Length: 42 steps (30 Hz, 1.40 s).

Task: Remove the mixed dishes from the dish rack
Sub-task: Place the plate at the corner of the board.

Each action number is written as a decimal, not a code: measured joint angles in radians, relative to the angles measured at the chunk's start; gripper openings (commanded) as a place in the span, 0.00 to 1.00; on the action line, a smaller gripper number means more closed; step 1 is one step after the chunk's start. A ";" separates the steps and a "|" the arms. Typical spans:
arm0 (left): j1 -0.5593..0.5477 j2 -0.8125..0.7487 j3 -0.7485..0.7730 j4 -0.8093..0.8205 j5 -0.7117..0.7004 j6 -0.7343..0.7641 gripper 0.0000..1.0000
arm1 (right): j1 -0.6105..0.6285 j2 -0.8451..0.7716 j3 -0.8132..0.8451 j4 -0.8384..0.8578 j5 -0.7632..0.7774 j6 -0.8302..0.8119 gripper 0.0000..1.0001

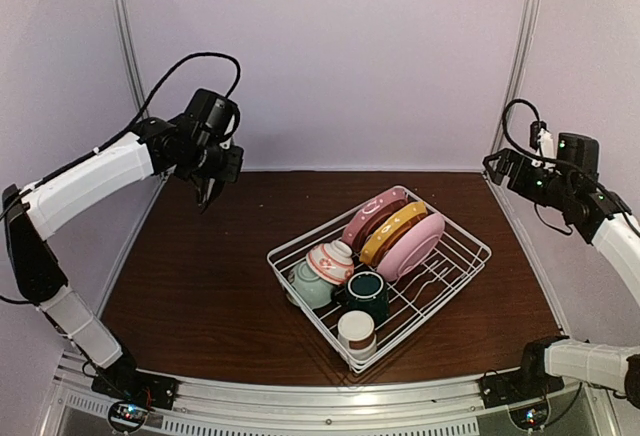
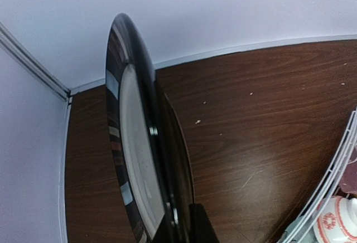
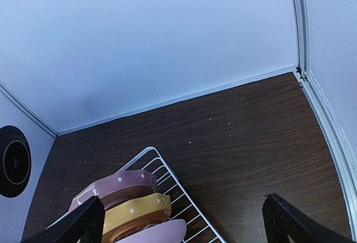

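Top view: the dish rack [image 1: 445, 271] sits right of centre on the worktop [image 1: 200, 286]. It holds three upright plates: a pink plate [image 1: 375, 214], a yellow plate [image 1: 393, 231] and a second pink one [image 1: 412, 246]. It also holds a red-and-white patterned bowl [image 1: 330, 261], a pale green bowl [image 1: 310, 284], a dark green mug [image 1: 367, 293] and a white-and-brown cup [image 1: 357, 331]. The left arm is raised, elbow bent, wrist tipped down over the far left corner. The left pincer [image 1: 210, 191] is well apart from the rack, and its load reads poorly from above. The right arm is folded high at the far right, and the right pincer [image 1: 497, 168] is clear of the dishes. Left wrist view: the jaws are clamped on the rim of a dark plate [image 2: 131, 159] with a striped border, held on edge in the air above bare wood, with the rack's corner at lower right. Right wrist view: both fingers stand wide apart with nothing between them, looking down on the plates, and the dark plate shows at far left. Judgement: the step in hand is carrying this plate away from the rack. The next move calls for lowering it to bare worktop on the left, tilting it flat and then releasing. Seven dishes remain.
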 measured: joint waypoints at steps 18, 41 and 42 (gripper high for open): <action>0.092 0.366 -0.049 -0.005 -0.191 -0.013 0.00 | 0.000 0.022 -0.045 0.074 -0.058 0.042 1.00; 0.094 0.689 0.113 0.021 -0.397 0.098 0.07 | 0.000 0.045 -0.073 0.122 -0.082 0.070 1.00; 0.094 0.693 0.115 0.022 -0.399 0.105 0.10 | 0.000 0.045 -0.075 0.125 -0.082 0.071 1.00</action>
